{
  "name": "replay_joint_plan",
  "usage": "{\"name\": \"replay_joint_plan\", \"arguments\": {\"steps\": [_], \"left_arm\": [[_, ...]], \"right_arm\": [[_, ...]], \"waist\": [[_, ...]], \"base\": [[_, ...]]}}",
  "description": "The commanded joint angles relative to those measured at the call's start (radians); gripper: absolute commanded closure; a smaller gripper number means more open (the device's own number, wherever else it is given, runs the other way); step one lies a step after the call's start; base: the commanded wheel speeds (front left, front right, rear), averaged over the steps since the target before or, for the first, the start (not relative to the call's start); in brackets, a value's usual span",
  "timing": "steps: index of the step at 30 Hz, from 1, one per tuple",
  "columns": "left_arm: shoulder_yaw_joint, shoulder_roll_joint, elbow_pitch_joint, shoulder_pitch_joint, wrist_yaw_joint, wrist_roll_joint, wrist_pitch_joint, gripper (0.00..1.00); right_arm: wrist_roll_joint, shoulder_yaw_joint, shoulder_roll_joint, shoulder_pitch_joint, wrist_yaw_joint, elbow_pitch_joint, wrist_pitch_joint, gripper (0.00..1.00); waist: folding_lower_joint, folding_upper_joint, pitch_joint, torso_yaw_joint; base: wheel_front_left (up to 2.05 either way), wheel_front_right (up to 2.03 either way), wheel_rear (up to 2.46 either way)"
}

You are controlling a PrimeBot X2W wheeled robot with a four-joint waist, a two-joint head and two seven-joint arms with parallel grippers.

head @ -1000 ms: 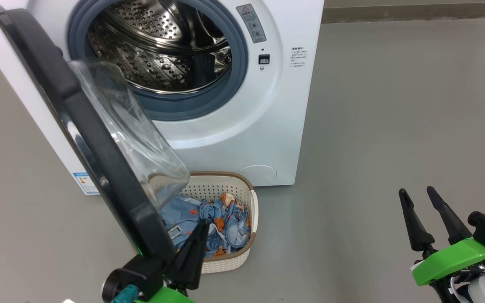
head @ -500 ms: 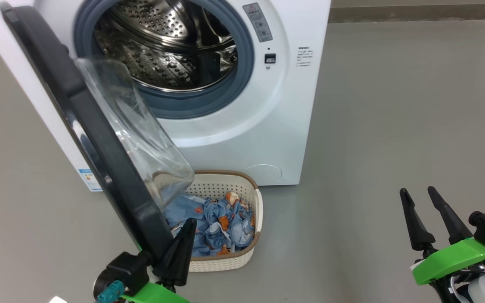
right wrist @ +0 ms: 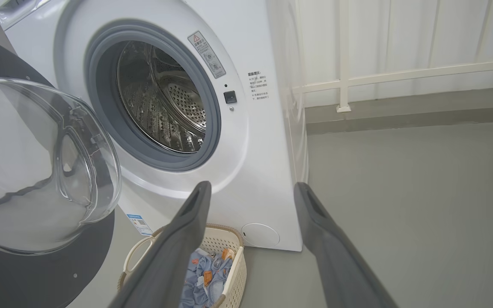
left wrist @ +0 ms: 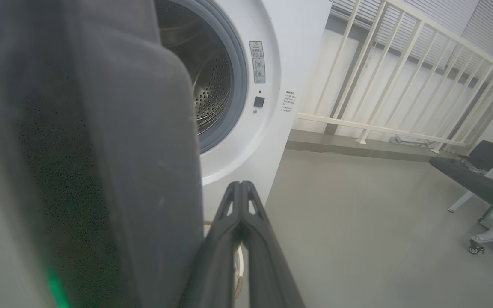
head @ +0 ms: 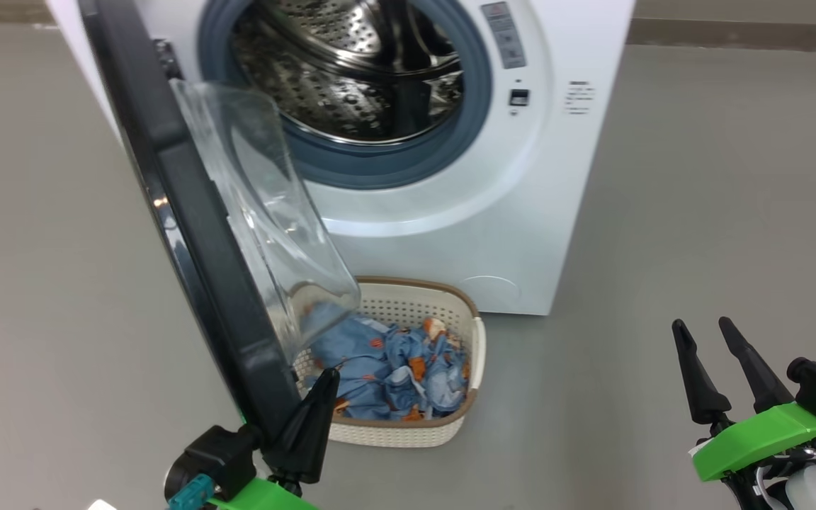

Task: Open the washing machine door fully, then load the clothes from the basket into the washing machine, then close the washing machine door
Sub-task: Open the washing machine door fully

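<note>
Touching door [head: 192,227], left hand [head: 328,381] closed

The right hand [right wrist: 251,185] shows two dark fingers [right wrist: 173,248] rising from the bottom edge, spread wide apart, their tips over the washer's [right wrist: 268,149] lower front. The door [right wrist: 2,278] stands swung out at the left, its dark inner face and clear glass bowl [right wrist: 37,171] turned toward the camera. The steel drum [right wrist: 165,107] shows inside the grey seal [right wrist: 214,128]. On the floor [right wrist: 400,192], just before the washer, stands the basket [right wrist: 231,273] with blue printed clothes [right wrist: 203,278] in it, partly behind the left finger. A white railing [right wrist: 400,72] runs behind at the right.
</note>
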State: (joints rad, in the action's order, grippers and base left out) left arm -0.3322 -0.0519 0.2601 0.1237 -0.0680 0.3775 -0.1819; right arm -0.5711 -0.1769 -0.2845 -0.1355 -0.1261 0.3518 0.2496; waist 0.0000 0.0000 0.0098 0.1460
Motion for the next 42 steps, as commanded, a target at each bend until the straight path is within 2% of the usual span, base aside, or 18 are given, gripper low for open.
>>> {"name": "replay_joint_plan", "arguments": {"steps": [1,20,36,42], "left_arm": [[0.06,-0.034,-0.023,0.037,0.024,0.011,-0.005,1.0],[0.085,-0.069,-0.023,0.029,0.053,0.032,0.01,1.0],[0.189,-0.143,0.052,0.088,0.09,0.082,0.017,1.0],[0.232,-0.176,0.127,0.136,0.105,0.1,0.009,1.0]], "right_arm": [[-0.013,-0.013,-0.012,-0.015,-0.005,-0.018,0.012,0.0],[-0.011,-0.007,0.003,-0.01,-0.005,-0.013,0.012,0.0],[-0.01,-0.007,0.007,-0.022,-0.005,-0.013,0.012,0.0],[-0.009,-0.009,-0.002,-0.038,-0.005,-0.012,0.012,0.0]], "waist": [[0.0,0.0,0.0,0.029],[0.0,0.0,-0.003,0.179],[0.0,0.0,0.028,0.241],[0.0,0.0,0.062,0.272]], "base": [[0.0,0.0,0.0],[0.0,0.0,0.0],[0.0,0.0,0.0],[0.0,0.0,0.0]]}}
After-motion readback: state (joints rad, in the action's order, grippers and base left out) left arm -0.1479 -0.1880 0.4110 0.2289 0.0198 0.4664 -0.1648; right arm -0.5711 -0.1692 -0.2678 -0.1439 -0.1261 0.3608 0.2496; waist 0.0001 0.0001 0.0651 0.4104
